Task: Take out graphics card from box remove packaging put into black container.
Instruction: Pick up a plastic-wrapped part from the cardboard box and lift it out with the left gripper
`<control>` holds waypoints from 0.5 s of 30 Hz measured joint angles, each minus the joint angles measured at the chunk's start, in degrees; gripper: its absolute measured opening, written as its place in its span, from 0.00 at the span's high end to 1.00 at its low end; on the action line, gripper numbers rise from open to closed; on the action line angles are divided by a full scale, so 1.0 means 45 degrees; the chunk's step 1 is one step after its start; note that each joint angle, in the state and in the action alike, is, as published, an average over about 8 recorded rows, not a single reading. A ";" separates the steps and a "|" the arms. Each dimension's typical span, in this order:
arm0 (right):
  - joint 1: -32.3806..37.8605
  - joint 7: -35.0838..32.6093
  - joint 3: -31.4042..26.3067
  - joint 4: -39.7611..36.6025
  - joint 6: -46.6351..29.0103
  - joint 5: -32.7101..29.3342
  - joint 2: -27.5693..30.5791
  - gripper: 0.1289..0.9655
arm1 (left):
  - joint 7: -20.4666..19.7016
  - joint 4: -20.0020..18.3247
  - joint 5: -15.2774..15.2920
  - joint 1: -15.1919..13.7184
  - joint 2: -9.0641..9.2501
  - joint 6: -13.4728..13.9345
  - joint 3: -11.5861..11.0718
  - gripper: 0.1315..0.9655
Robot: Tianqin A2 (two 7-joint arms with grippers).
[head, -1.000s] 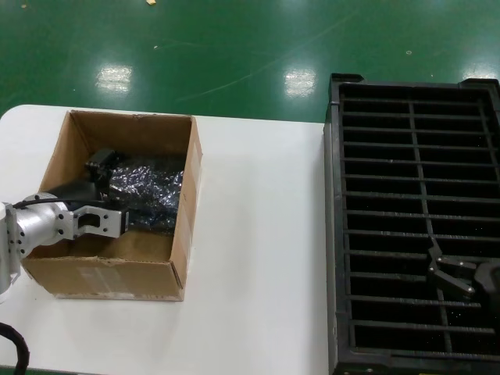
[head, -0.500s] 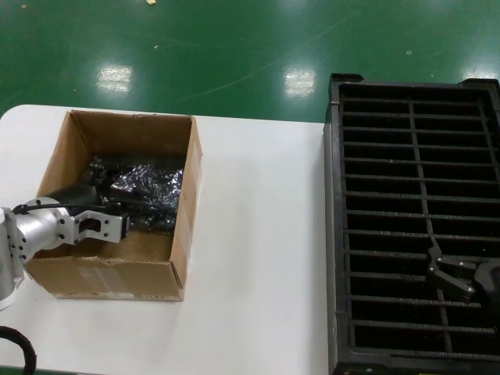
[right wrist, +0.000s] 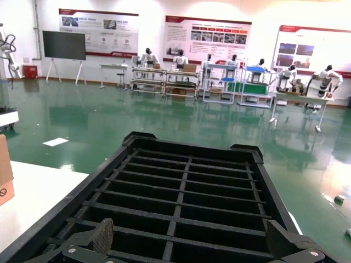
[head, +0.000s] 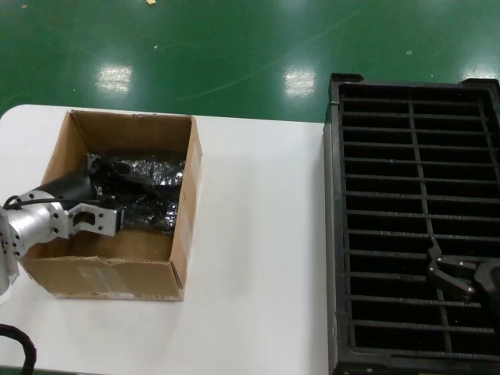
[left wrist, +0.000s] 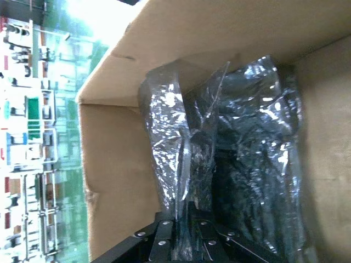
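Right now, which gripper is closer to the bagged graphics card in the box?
Left. The left gripper is inside the box, pinching the packaging; the right gripper hovers over the black container.

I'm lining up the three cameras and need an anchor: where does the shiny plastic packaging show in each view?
Head view: the packaging lies inside the box on the table's left, at the left gripper.
Left wrist view: the packaging fills the middle, its edge pinched in the left gripper.
Right wrist view: not in it; the black container shows, with a corner of the box at the left edge.
Shared landmark: the box's brown wall.
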 joint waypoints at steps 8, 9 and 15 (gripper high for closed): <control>0.0000 0.0000 0.0000 0.0000 0.0000 0.0000 0.0000 0.00 | -0.1199 -0.1907 0.0287 0.0771 -0.0235 -0.0093 0.0269 0.95; 0.0000 0.0000 0.0000 0.0000 0.0000 0.0000 0.0000 0.00 | -0.1427 -0.2188 0.0349 0.0889 -0.0274 -0.0118 0.0332 0.97; 0.0000 0.0000 0.0000 0.0000 0.0000 0.0000 0.0000 0.00 | -0.3238 -0.4398 0.0893 0.1737 -0.0624 -0.0439 0.0805 0.98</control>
